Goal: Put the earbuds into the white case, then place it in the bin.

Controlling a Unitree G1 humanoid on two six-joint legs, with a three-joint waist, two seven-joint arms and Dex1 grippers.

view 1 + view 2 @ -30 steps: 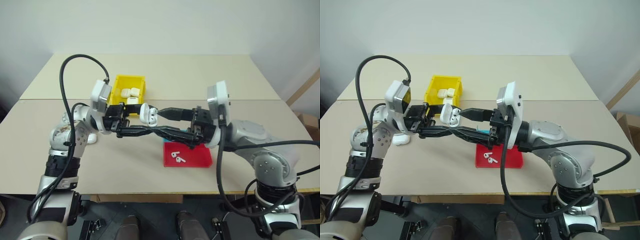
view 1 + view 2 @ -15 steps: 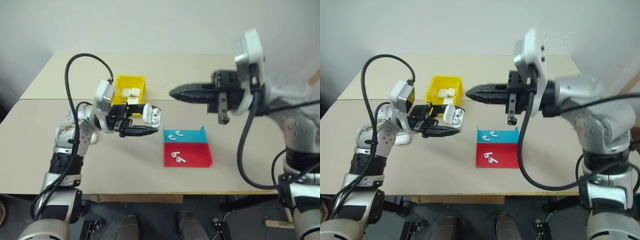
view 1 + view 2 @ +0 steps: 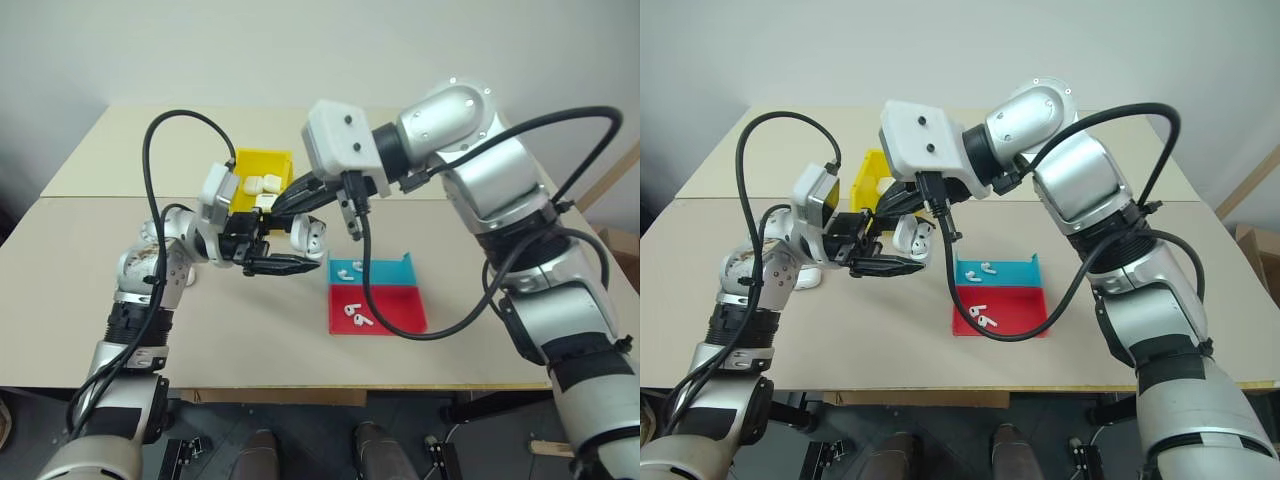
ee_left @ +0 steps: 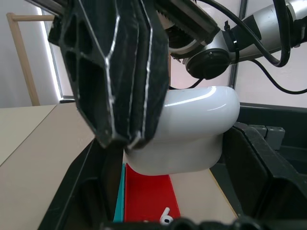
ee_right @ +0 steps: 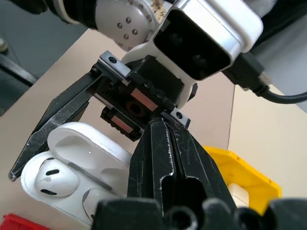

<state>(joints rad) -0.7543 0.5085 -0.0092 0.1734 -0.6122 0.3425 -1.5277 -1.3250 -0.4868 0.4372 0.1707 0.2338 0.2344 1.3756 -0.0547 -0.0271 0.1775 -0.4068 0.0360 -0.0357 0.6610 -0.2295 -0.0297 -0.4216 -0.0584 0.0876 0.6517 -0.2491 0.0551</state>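
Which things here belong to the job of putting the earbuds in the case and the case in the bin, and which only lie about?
Belong to the job:
- open white case, held by the left gripper
- earbuds on the tray
- yellow bin
- right gripper, shut

Only lying about:
- red and blue tray
- closed cases in the bin

No text or label can be read (perhaps some too small).
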